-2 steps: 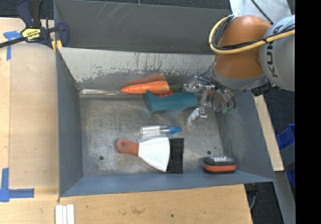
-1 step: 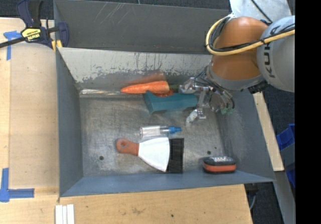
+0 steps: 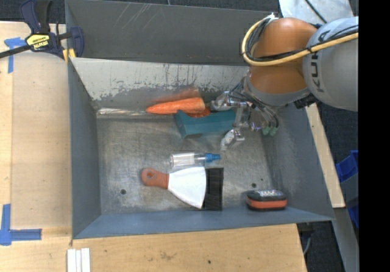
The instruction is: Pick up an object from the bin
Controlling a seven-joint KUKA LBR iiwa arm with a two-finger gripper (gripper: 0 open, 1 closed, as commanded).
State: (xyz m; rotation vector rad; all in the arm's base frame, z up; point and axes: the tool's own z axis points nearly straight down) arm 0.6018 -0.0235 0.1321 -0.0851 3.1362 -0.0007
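Hand: open, straddling end of teal block; carrot just beyond. Step: pre-grasp. Next, likely: close squarely, lift clear.

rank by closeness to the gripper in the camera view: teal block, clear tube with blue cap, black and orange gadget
1. Teal plastic block, right beside the gripper, near the back wall.
2. Clear tube with blue cap, mid-bin, left of the gripper.
3. Black and orange gadget, front right corner.
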